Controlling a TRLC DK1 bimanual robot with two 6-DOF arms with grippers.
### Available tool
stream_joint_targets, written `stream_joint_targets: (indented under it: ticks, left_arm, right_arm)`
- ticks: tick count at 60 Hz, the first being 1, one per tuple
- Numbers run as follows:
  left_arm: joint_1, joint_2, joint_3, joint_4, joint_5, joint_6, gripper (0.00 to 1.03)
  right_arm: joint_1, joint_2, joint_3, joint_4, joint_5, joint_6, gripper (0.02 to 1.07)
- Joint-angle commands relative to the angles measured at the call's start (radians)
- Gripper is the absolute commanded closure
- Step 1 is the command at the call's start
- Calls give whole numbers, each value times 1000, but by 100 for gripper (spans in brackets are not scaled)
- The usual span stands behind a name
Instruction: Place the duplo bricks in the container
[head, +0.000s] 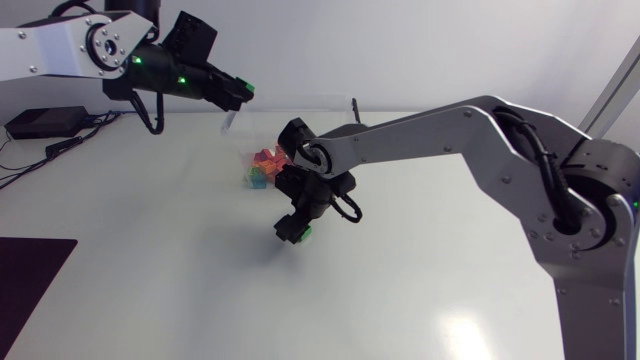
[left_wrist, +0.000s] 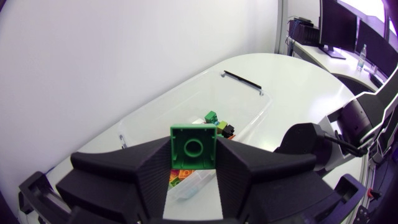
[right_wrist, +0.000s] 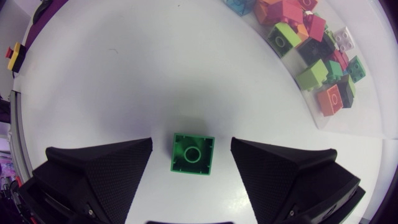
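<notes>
My left gripper (left_wrist: 193, 143) is shut on a green duplo brick (left_wrist: 193, 149), held high over the clear container (left_wrist: 252, 107); it also shows in the head view (head: 240, 93). Several coloured bricks (head: 264, 168) lie in the container (head: 240, 125). Down at the table in front of the container, my right gripper (head: 292, 230) points at the surface. Its fingers stand open (right_wrist: 191, 148) on either side of a second green brick (right_wrist: 193, 155) that lies flat on the table, with gaps on both sides. The container (right_wrist: 348, 127) with its bricks (right_wrist: 311, 43) lies ahead of this gripper, off to one side.
A black mat (head: 30, 275) covers the table's near left corner. A black box (head: 45, 122) with cables sits at the far left. A black bar (left_wrist: 242, 81) runs along the container's right rim. The right arm (head: 450, 135) spans the table's right half.
</notes>
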Motion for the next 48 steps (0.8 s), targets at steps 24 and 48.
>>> stream_joint_targets:
  ticks: [24,48]
  left_arm:
    - [21,178,126,104,14,-126,84]
    - [-39,263,202,164,-39,-201,84]
  right_arm:
    - [-16,63,48,-74,21,-28,80]
    - [-61,-227,-112,-70,-8,-26,81]
